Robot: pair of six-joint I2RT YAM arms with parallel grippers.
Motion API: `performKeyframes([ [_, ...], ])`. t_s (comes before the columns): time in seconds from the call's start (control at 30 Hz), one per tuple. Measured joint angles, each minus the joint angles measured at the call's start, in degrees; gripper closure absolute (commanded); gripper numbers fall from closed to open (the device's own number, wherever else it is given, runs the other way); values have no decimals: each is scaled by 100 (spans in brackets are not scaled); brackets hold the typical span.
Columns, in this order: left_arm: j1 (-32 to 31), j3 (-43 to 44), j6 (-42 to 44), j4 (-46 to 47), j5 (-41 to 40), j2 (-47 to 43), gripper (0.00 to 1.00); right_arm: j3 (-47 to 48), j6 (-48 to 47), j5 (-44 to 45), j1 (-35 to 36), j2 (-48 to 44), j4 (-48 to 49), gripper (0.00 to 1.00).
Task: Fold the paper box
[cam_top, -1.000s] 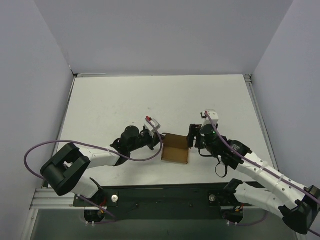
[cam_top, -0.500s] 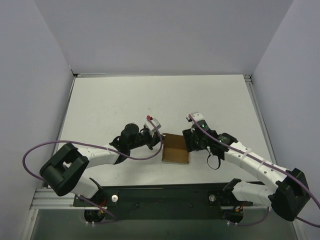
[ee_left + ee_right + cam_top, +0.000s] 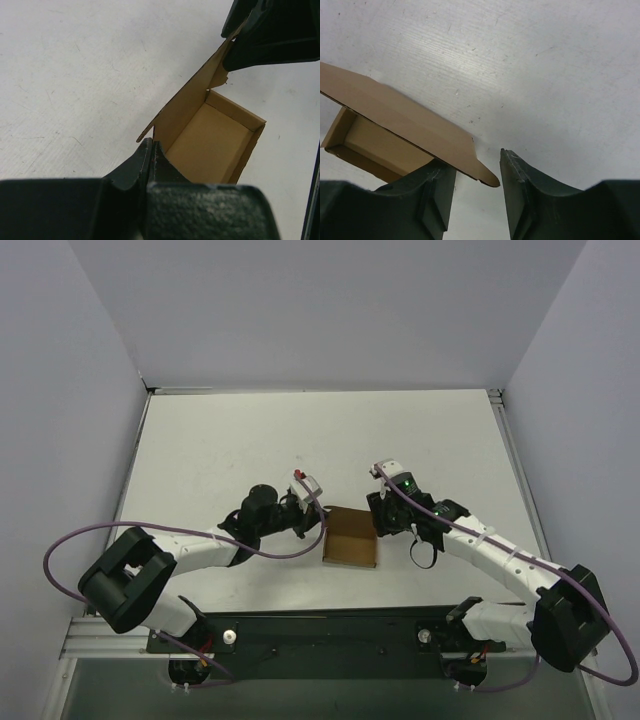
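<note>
A white table point(image 3: 220, 440), walled in by pale grey panels on three sides, is carrying the work. The paper box point(image 3: 351, 538) is lying toward its near middle, between the two arms. It is sitting as a shallow open tray with its brown floor showing, and a long flap point(image 3: 410, 117) is rising along what looks like its far edge.

The left gripper point(image 3: 318, 522) is pressing in at the box's far left corner with its fingers shut tight. In its wrist view they appear to be pinching the thin left end of that flap, anchoring the tray. The right gripper point(image 3: 477, 167) is reaching in at the right end with its fingers partly apart. The rounded tip of the flap is lying in the gap between them, not yet clamped.

The step in hand looks like taking hold of that flap so it can be folded over. Doing it well is calling for a bite well onto the cardboard rather than on the very tip, which could slip out or crumple. The left side should be holding firm while the right is turning the flap slowly along its crease, so the tray is not dragging across the table or buckling.
</note>
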Motion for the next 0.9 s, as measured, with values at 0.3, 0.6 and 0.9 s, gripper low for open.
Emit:
performKeyframes([
  [0.3, 31, 55, 11, -120, -57, -20, 100, 0, -68, -247, 0, 240, -28, 89],
  [0.6, 28, 227, -33, -350, -352, -17, 100, 11, 33, -57, 166, 240, 57, 100],
  [0.9, 52, 933, -673, -334, -1156, 407, 100, 20, 490, 2203, 990, 376, 817, 100],
])
